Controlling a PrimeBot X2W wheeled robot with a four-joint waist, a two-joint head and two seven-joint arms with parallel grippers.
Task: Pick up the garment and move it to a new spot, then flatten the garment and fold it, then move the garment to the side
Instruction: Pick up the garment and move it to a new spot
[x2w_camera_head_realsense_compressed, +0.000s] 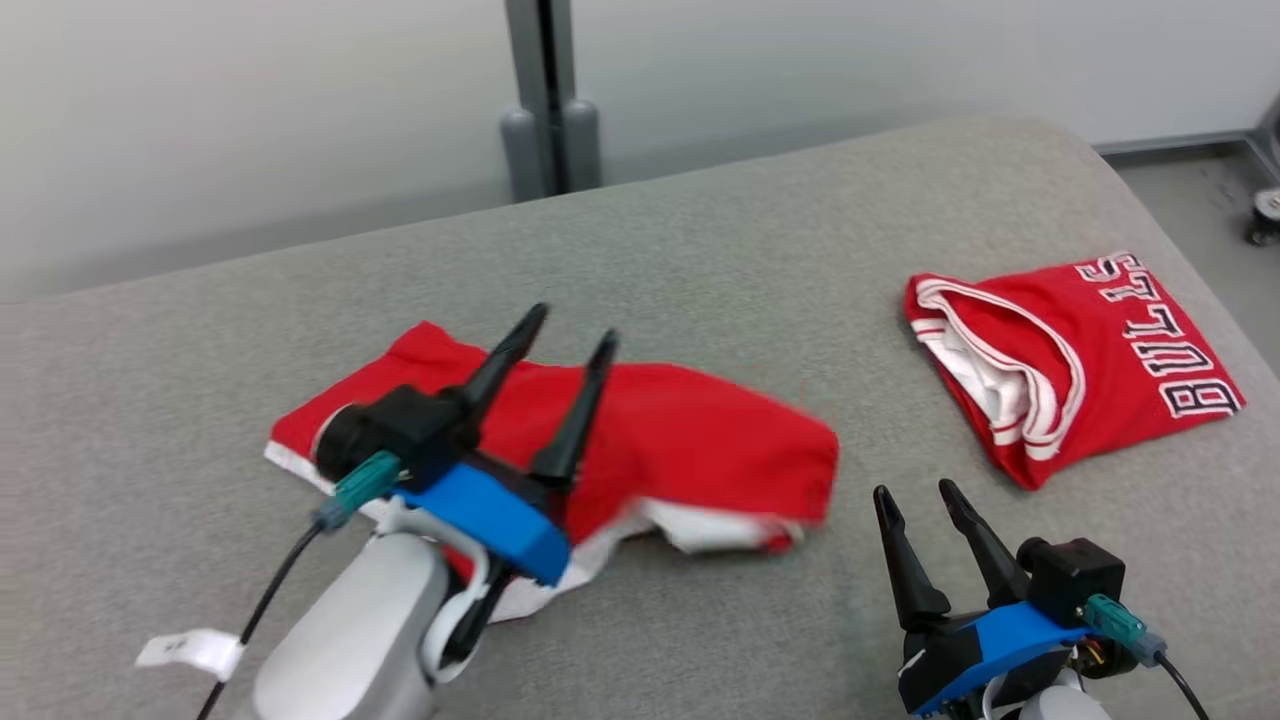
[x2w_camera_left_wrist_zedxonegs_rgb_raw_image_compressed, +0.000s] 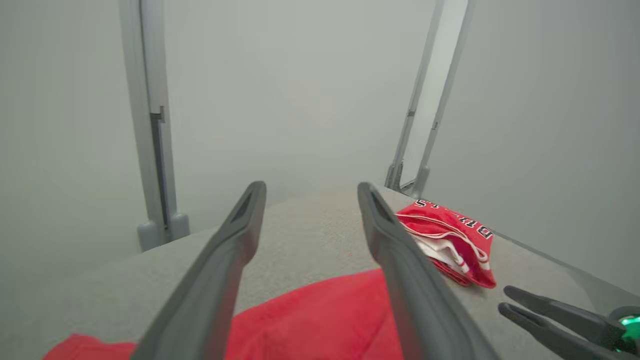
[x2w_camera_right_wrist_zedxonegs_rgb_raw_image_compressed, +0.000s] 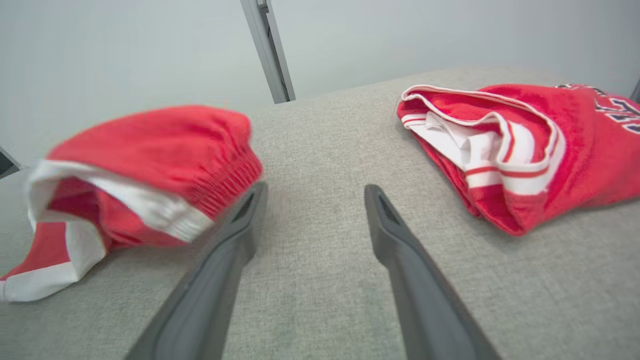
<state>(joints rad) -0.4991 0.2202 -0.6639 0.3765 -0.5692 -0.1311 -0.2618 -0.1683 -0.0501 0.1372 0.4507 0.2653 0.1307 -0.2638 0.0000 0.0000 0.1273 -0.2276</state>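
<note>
Looks like soft, matt red cloth across the garment (x2w_camera_head_realsense_compressed: 690, 440), with white trim and a gathered, ribbed waistband. Same matt cloth on the folded jersey (x2w_camera_head_realsense_compressed: 1100, 340), with flat lettering and smooth white striped edging. Underneath, a coarse grey woven cover (x2w_camera_head_realsense_compressed: 700, 250), dull and slightly fuzzy. Matt dark plastic on the left gripper (x2w_camera_head_realsense_compressed: 573, 325) and right gripper (x2w_camera_head_realsense_compressed: 913, 490), smooth blue plastic at the mounts (x2w_camera_head_realsense_compressed: 490, 515), a pale satin shell on the forearm (x2w_camera_head_realsense_compressed: 350, 630).

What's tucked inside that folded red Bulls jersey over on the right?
Through the open end of the jersey you can see white fabric layers with red stripes. Anything deeper is covered by the red outer cloth.
</note>
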